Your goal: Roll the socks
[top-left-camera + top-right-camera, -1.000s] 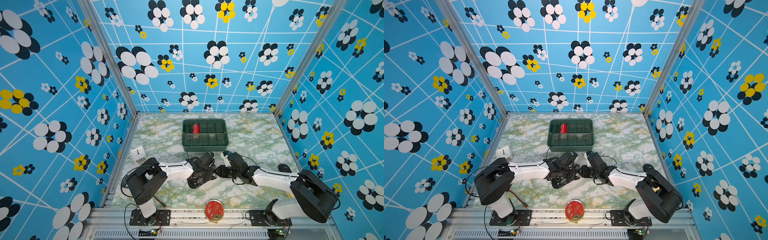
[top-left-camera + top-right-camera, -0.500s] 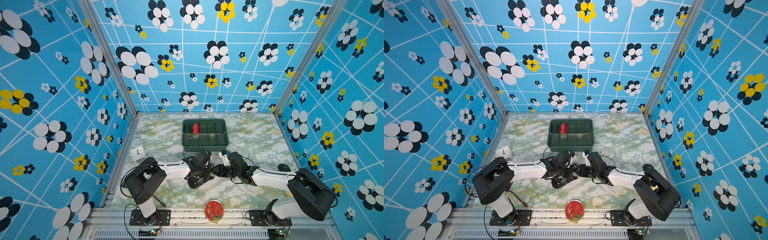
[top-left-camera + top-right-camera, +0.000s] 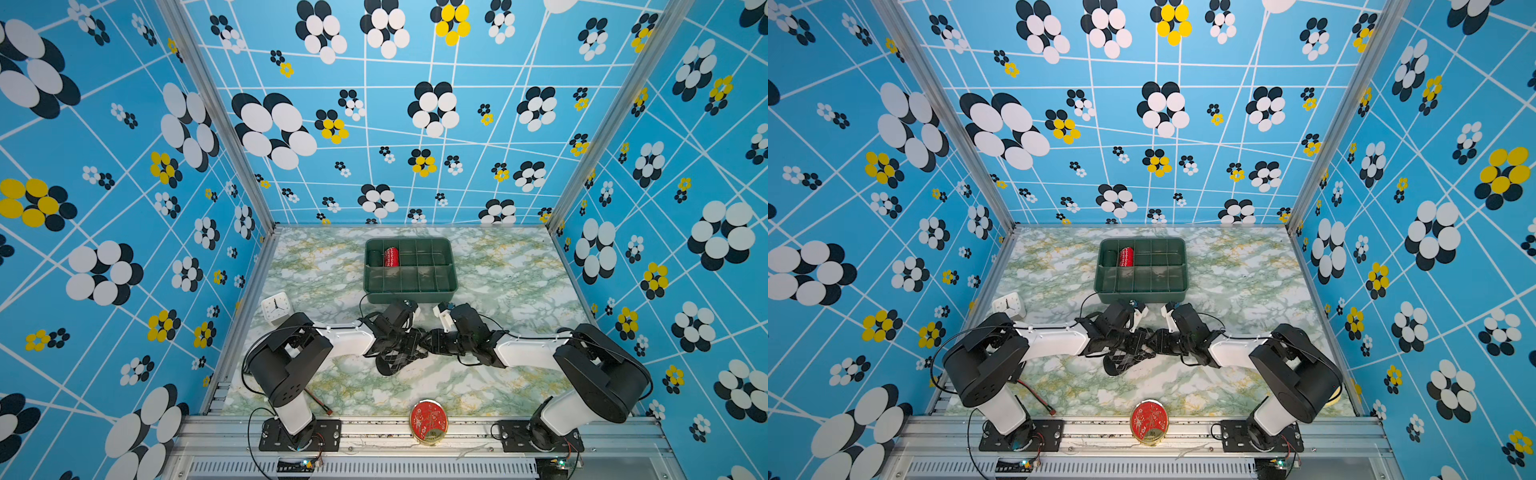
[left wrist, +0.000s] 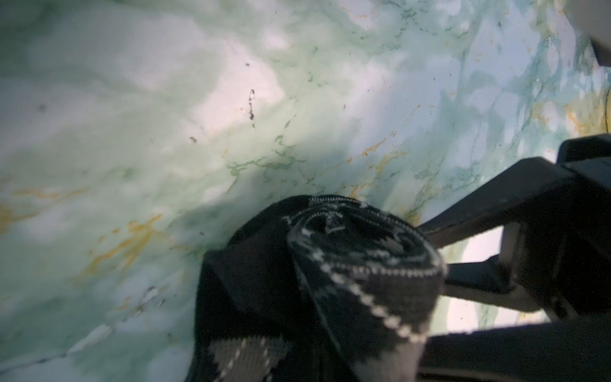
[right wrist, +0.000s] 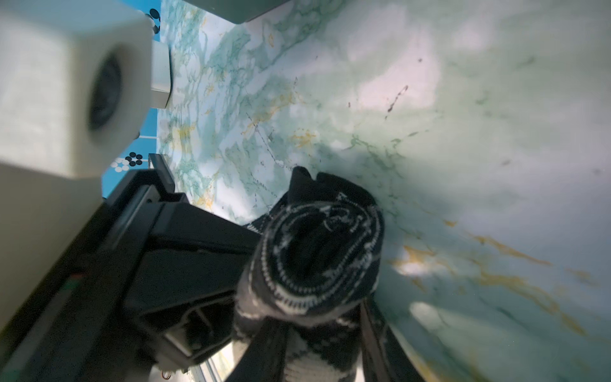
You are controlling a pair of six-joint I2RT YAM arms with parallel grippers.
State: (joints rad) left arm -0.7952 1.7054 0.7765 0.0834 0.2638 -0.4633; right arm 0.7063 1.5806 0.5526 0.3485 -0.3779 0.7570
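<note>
walls: blue, white grid, black-white-yellow flowers | tabletop: green-white marble print | corner posts: aluminium

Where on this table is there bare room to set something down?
Bare marble lies left of the green tray behind the white clock, right of the tray out to the wall, and in front between the socks and the red tin. Crowded: the middle, where the left gripper and right gripper meet at the socks.
</note>
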